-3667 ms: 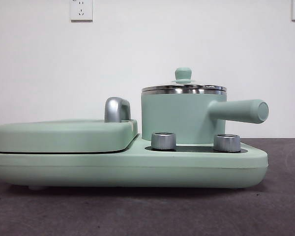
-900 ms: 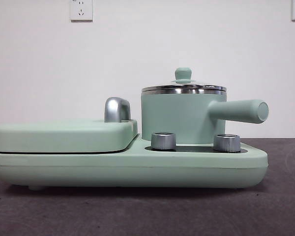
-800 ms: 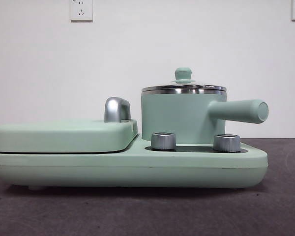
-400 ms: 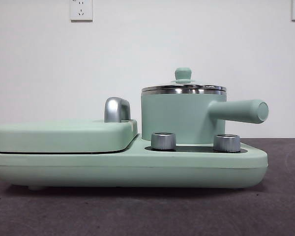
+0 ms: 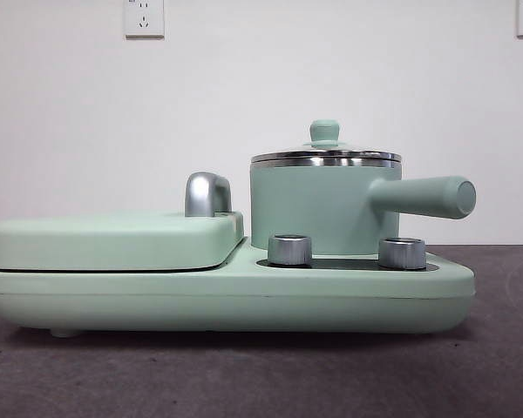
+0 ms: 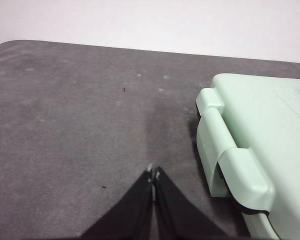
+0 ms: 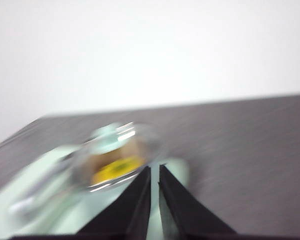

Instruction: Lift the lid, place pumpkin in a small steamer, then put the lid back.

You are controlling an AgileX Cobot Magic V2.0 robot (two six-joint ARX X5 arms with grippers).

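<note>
Ahead of our right gripper point(image 7: 154, 167), and a little off to one side of the jaw line, sits the lid point(image 7: 115, 152), closed on the small steamer point(image 5: 322, 205). The right wrist view is badly blurred, but we make out a shiny round rim, a pale knob, and a yellow patch showing under the glass. We judge that patch to be the pumpkin point(image 7: 112, 167), possibly already inside the pot; we cannot confirm, and the front view shows no pumpkin anywhere.

From the front, the lid point(image 5: 325, 146) sits flat on the steel rim with its mint knob upright. The steamer's thick side handle sticks out level along the long base point(image 5: 227, 296), past the two silver dials point(image 5: 289, 249). The flat rectangular cover point(image 5: 113, 239) lies beside the pot, well apart from the lid.

Right jaws: tips nearly touching, only a thin gap, holding nothing. Lid is near them but not between them. We judge the right arm is the nearer one for the lift; the jaws would need to part and centre on the knob.

Our left gripper point(image 6: 153, 173) waits over bare table point(image 6: 65, 125), jaws pressed together, empty, with only the cover's end corner point(image 6: 250, 150) off to its side.
</note>
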